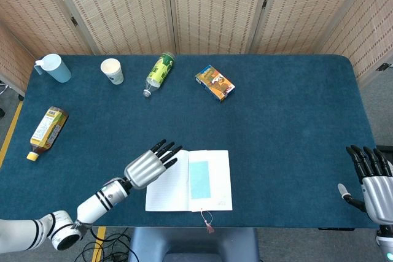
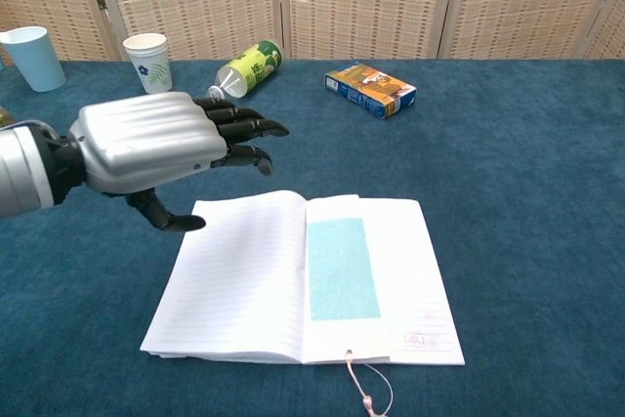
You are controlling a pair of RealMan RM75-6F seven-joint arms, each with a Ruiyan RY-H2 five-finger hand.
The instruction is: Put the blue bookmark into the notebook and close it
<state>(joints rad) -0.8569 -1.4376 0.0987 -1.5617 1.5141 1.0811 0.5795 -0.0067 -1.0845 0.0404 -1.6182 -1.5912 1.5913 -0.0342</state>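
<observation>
The notebook (image 1: 178, 191) (image 2: 244, 280) lies open and flat near the table's front edge. A light blue bookmark (image 1: 199, 180) (image 2: 344, 269) lies on its right page, next to the spine. My left hand (image 1: 149, 164) (image 2: 161, 144) hovers open above the table just left of the notebook's upper left corner, fingers spread and holding nothing. My right hand (image 1: 368, 179) is at the table's front right edge, fingers spread and empty, far from the notebook.
A green bottle (image 1: 159, 72) lies on its side at the back, with a paper cup (image 1: 112, 70) and a blue cup (image 1: 54, 67) to its left. A snack box (image 1: 215, 83) lies at back centre. A yellow bottle (image 1: 47, 129) lies at the left edge.
</observation>
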